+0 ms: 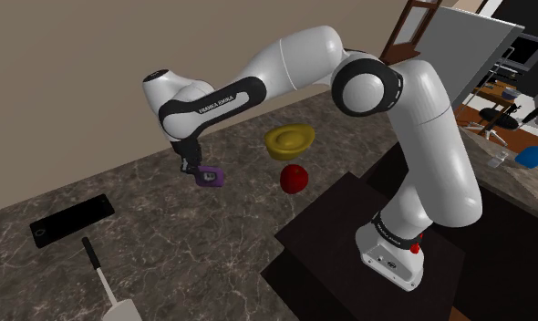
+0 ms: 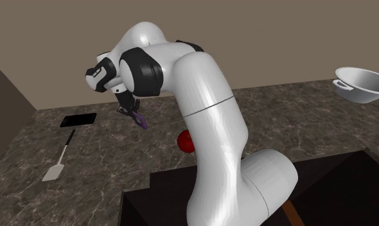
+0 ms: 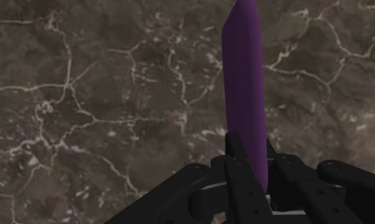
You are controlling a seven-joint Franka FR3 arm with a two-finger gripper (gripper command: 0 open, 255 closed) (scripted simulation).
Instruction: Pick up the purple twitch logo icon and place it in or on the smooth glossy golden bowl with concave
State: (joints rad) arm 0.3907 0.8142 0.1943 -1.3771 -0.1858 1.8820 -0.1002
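Dark stone with pale veins makes the counter [image 1: 167,264] in the shoulder view, with a plain tan wall [image 1: 57,91] behind it. The gripper [image 1: 199,171] pinches the purple icon [image 1: 211,177] and holds it up over the counter, apart from the yellow bowl [image 1: 288,139]. One red ball [image 1: 294,178] lies near the bowl, between it and the dark stand [image 1: 322,246]. One black slab [image 1: 71,221] and one spatula [image 1: 108,287] lie well apart from them. In the second exterior view the big white arm [image 2: 207,115] hides part of the counter. The icon [image 2: 141,119] hangs tilted from the gripper, the red ball [image 2: 186,141] peeks out beside the arm, and one white bowl [image 2: 365,85] sits at the far right. In the wrist view the fingers [image 3: 238,159] squeeze the icon [image 3: 243,95] edge-on over the stone.
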